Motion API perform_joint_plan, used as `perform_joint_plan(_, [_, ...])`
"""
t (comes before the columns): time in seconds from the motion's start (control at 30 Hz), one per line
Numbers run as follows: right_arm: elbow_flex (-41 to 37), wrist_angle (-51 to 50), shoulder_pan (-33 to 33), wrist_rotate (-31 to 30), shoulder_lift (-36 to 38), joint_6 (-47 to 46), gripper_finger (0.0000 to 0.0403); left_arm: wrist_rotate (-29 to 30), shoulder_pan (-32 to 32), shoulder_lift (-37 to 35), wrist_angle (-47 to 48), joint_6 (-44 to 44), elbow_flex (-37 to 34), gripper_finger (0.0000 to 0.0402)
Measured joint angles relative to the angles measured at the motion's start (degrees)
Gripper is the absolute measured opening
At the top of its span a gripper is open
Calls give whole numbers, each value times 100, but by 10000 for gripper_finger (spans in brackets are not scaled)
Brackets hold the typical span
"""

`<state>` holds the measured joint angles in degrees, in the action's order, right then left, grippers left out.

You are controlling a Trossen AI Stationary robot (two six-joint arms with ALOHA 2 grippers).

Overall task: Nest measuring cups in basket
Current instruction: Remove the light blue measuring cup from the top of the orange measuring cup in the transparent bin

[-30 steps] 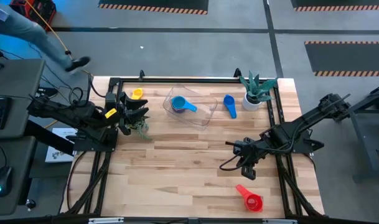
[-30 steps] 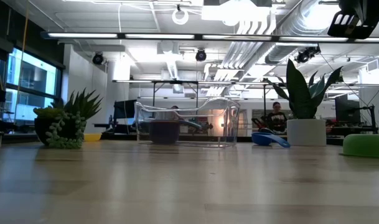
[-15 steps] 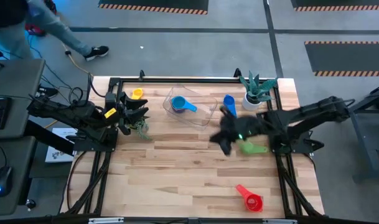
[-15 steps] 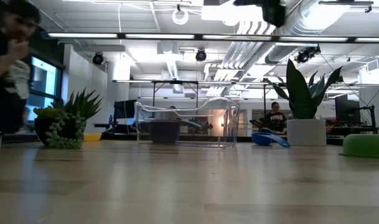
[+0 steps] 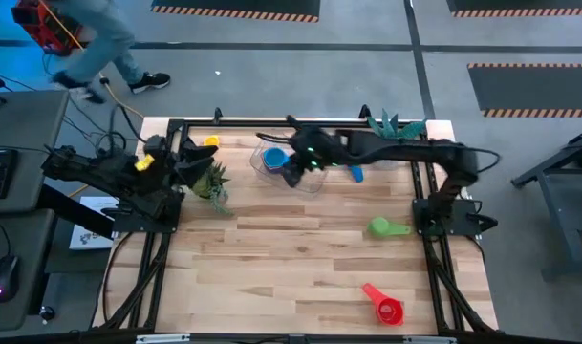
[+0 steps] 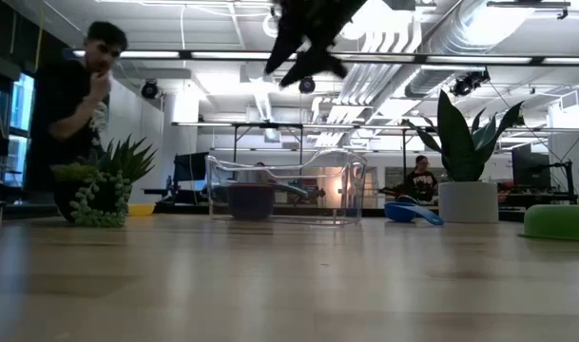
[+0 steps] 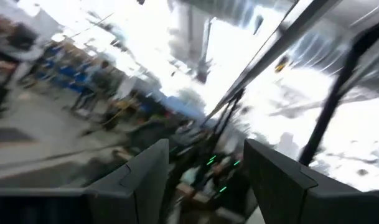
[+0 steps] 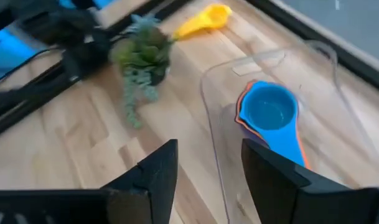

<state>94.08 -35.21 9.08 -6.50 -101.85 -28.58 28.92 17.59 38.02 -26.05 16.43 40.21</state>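
Observation:
The clear basket (image 5: 321, 182) stands on the table's far middle. In it a light blue cup (image 8: 270, 109) sits nested on an orange one (image 8: 239, 113). My right gripper (image 8: 205, 174) hangs open above the basket's near-left part (image 5: 292, 172), pointing down at a slant, nothing between its fingers. A dark blue cup (image 5: 355, 173) lies right of the basket, partly under that arm. The green cup (image 5: 384, 227), red cup (image 5: 384, 306) and yellow cup (image 5: 210, 142) lie apart on the table. My left gripper (image 5: 193, 162) waits open at the far left, pointing upward (image 7: 205, 180).
A small trailing plant (image 5: 212, 182) stands by the left gripper, left of the basket. A taller plant in a white pot (image 6: 468, 199) stands at the far right, behind my right arm. A person (image 6: 80, 95) stands beyond the table's left side. Bare wood fills the near half.
My right gripper has swung fast from the near right of the table toward the far left, rising a little, and now hangs over the basket. This uncovered the green cup, which has not moved. My left gripper has tipped upward.

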Motion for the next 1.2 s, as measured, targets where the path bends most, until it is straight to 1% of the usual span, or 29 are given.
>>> perform_joint_plan(0.07, [314, 7, 145, 97, -401, -216, 169, -154, 1, 0, -225, -3, 1, 200])
perform_joint_plan(0.13, [619, 27, 234, 92, -786, -243, 169, -200, 2, -5, -354, -5, 2, 200])
perform_joint_plan(0.33, [1560, -219, 288, -135, -1947, -244, 169, -203, 0, -9, -386, -7, 2, 200])
perform_joint_plan(0.47, [2116, -605, 326, -559, -2578, -351, 169, -201, 0, -11, -388, -8, 0, 200])
perform_joint_plan(0.57, [2421, -676, 372, -648, -2911, -395, 169, -201, 0, -11, -387, -8, 2, 200])
perform_joint_plan(0.63, [2585, -746, 381, -693, -3073, -437, 169, -185, 0, -11, -390, -7, 2, 200])
perform_joint_plan(0.77, [2649, -793, 374, -836, -3272, -504, 169, -180, 1, -11, -392, -9, 0, 200])
perform_joint_plan(1.03, [2625, -791, 378, -1246, -3295, -619, 169, -116, 2, -11, -429, -11, 0, 200])
perform_joint_plan(1.1, [2625, -806, 389, -1236, -3295, -765, 169, -116, 2, -11, -430, -11, 0, 200])
perform_joint_plan(1.2, [2616, -798, 406, -1049, -3353, -974, 169, -116, 0, -11, -430, -11, 0, 200])
